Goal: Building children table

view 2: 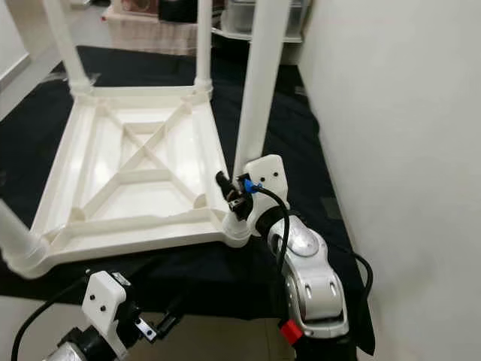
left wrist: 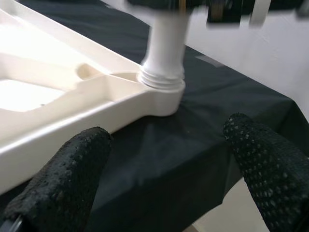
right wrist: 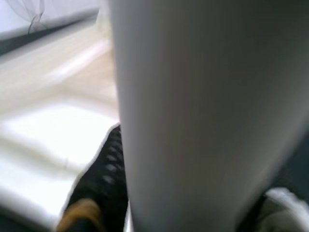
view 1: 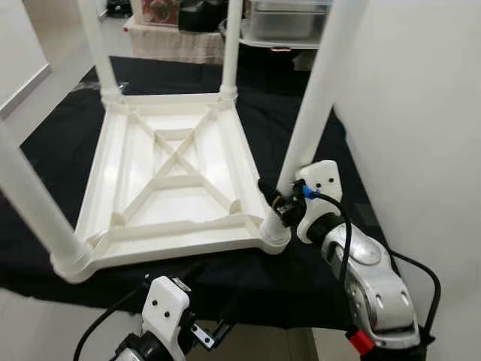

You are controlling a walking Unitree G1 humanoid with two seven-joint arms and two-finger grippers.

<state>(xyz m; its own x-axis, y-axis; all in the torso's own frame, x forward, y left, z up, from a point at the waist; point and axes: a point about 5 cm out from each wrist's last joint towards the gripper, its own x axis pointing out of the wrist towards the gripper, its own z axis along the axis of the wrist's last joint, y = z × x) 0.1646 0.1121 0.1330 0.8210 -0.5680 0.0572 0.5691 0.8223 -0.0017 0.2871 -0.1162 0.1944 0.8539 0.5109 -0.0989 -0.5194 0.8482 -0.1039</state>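
A white plastic children's table (view 1: 176, 162) lies upside down on a black cloth (view 1: 248, 282), with legs standing up from its corners. My right gripper (view 1: 279, 204) is shut on the near-right leg (view 1: 319, 90) just above its threaded socket. In the right wrist view that leg (right wrist: 203, 116) is pressed close, with one black finger (right wrist: 104, 179) beside it. My left gripper (left wrist: 164, 179) is open and low at the cloth's front edge, pointing at the same corner socket (left wrist: 161, 84) without touching it. It holds nothing.
A white wall (view 1: 421, 113) stands close on the right. The near-left leg (view 1: 30, 203) and two far legs (view 1: 98, 45) rise around the tabletop. Plastic bins and a metal tray (view 1: 289, 22) sit at the back. Pale floor (view 1: 22, 323) lies below the cloth's front edge.
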